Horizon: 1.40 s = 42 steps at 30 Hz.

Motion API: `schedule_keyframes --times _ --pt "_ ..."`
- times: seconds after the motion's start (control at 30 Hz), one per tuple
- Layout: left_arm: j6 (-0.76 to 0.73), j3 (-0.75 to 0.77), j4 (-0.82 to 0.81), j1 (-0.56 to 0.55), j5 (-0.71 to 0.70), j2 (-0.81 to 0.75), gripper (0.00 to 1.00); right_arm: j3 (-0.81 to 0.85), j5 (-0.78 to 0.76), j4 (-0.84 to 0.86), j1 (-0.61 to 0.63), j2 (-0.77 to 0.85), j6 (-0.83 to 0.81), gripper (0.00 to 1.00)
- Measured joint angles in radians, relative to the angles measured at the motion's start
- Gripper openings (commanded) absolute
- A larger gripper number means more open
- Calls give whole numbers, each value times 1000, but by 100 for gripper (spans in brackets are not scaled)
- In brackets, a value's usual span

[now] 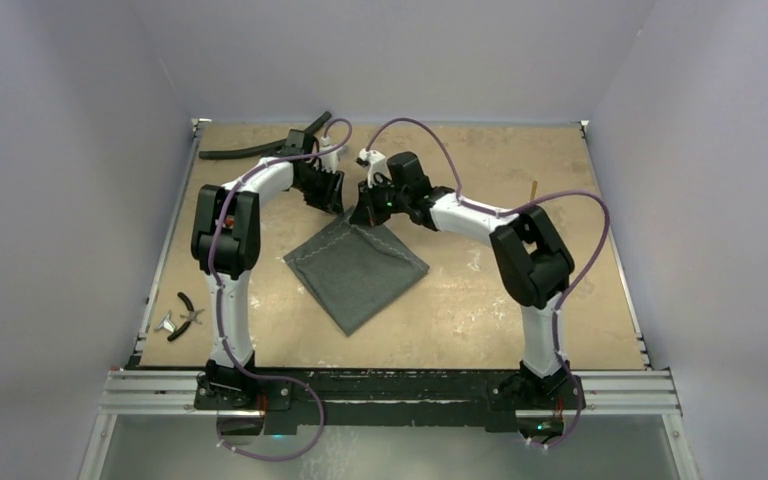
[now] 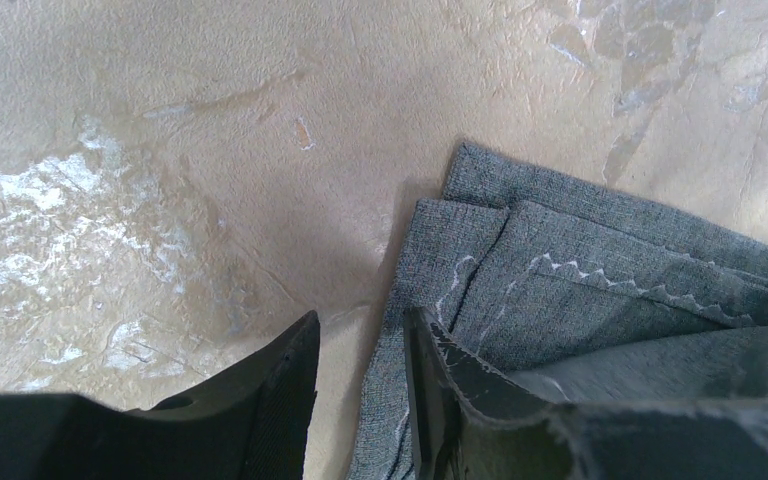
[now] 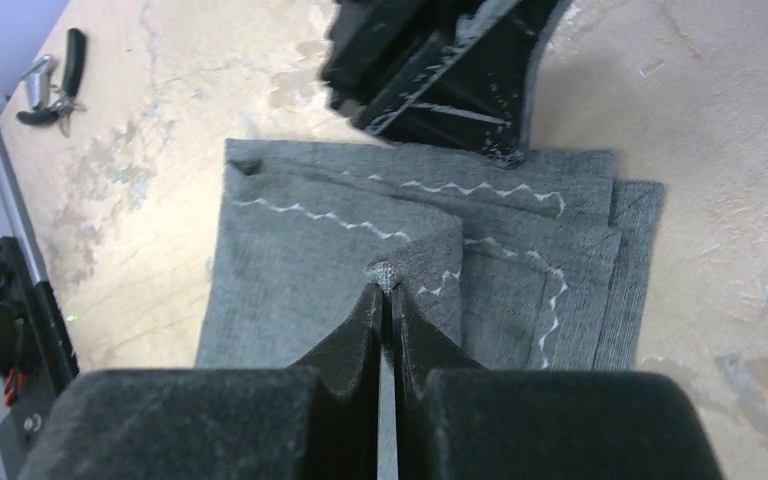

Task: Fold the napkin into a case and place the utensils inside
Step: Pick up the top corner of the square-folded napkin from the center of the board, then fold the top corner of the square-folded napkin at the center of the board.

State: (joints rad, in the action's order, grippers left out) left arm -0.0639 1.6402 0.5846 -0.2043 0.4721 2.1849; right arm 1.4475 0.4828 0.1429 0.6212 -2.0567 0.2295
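1. Roughly mid-bench (image 1: 560, 150), the napkin (image 1: 360, 285) (image 3: 300, 270) lies folded in several flat layers, turned like a diamond in the top view.
2. One corner points to the far edge, between the two grippers, and the opposite corner points back toward the arm bases. The sides look close to equal, so I cannot tell which axis is longer.
3. Pale zigzag stitching runs along the hems. The layers are fanned slightly, so their edges show stepped one behind another (clearest from the right wrist).
4. The right gripper (image 1: 365, 215) (image 3: 388, 290) has its fingers pressed together on a folded-over corner of the top layer, which stands up in a small peak.
5. The left gripper (image 1: 337, 205) (image 2: 360, 335) is just beside it at the napkin's far corner. Its fingers are apart, with bare bench and a strip of hem in the gap and one finger against the cloth.
6. Both grippers crowd that same corner, nearly touching each other.
7. A black hose (image 1: 255, 150) lies along the far left, behind the left arm.
8. Pliers (image 1: 188, 312) (image 3: 55, 85) sit near the left edge, well apart from the napkin.
9. A thin tan utensil (image 1: 534, 190) shows far right, beyond the right arm (too small to say more).
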Motion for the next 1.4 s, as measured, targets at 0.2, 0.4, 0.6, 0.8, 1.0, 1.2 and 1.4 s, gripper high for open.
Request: schedule_keyframes --times 0.2,0.4,0.6,0.8,1.0,1.2,1.4 --pt "0 -1 1 0 -1 -1 36 -93 -32 5 27 140 -65 0" --pt "-3 0 27 6 -3 -6 40 -195 -78 2 70 208 -118 0" --pt "-19 0 99 25 -19 -20 41 -291 -120 -23 105 254 -137 0" --pt "-52 2 170 47 -34 -57 41 -341 -133 -22 151 306 -137 0" --pt "-70 2 202 54 -38 -95 41 -373 -123 -13 200 326 -130 0" --pt "-79 0 219 54 -38 -113 41 -436 -121 -5 257 326 -105 0" --pt "-90 -9 225 54 -41 -125 41 -465 -113 0 288 327 -93 0"
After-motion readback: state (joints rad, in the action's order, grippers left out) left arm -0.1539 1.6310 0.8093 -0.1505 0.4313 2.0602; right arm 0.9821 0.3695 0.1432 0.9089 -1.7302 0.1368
